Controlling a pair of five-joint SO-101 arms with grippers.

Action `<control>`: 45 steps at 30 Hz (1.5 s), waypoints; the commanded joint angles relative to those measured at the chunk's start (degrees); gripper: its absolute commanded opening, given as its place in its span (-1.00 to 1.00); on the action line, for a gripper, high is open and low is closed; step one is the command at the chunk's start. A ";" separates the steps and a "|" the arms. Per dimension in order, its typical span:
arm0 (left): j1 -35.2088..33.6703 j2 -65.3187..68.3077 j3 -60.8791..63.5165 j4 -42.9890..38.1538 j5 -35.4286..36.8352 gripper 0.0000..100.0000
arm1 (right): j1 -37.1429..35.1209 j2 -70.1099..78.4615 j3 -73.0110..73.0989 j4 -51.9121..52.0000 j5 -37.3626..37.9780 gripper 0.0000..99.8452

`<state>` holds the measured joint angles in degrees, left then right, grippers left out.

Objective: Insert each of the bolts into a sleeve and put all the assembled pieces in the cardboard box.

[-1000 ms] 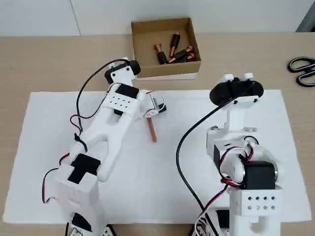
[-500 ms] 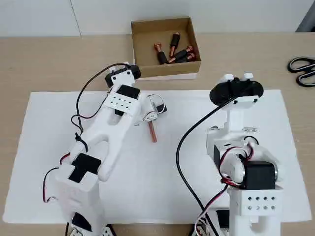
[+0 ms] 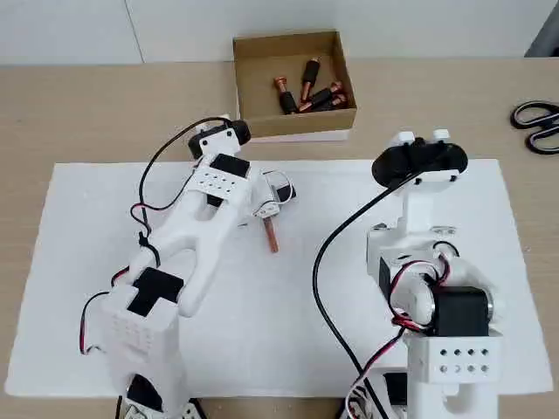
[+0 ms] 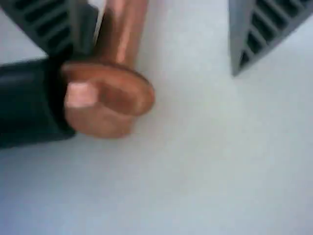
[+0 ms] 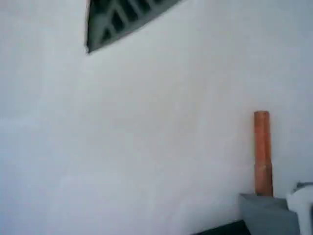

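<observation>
A copper bolt point(image 3: 271, 234) lies on the white sheet, its head point(image 4: 110, 100) against a black sleeve point(image 4: 24, 110). My left gripper point(image 3: 272, 202) is open and low over the bolt's head end. One finger point(image 4: 49, 22) touches the shaft and the other point(image 4: 264, 29) stands well apart. The sleeve point(image 3: 286, 192) sits just beyond the gripper. The cardboard box point(image 3: 247, 83) at the back holds several assembled pieces point(image 3: 310, 92). My right arm point(image 3: 419, 166) stands folded over the sheet's right part, and its wrist view catches the bolt's shaft point(image 5: 262, 152) farther off.
A white paper sheet point(image 3: 288, 332) covers most of the wooden table. Black scissors point(image 3: 537, 122) lie at the far right edge. Black cables loop off both arms above the sheet.
My left gripper has eased a little toward the bolt's head and settled lower. The bolt, the sleeve and the right arm have stayed put.
</observation>
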<state>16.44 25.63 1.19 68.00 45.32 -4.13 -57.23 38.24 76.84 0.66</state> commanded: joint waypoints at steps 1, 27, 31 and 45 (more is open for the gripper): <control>-0.53 1.05 -0.84 -0.79 -0.09 -0.64 | 0.48 -0.84 -0.18 -1.01 -0.70 -0.63; -0.53 0.79 -15.16 12.04 -6.33 -0.99 | 0.22 -0.84 -0.35 -1.98 -0.70 -0.63; -2.46 0.88 -27.12 23.47 -10.20 -0.99 | 0.22 -0.84 -0.35 -1.98 -0.70 -0.63; -14.59 -8.79 -36.09 32.53 -19.34 -0.99 | 0.48 -0.84 0.35 -1.45 -0.70 -0.63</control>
<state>2.46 24.48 -34.59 99.30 28.09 -4.13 -57.23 38.42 76.13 0.66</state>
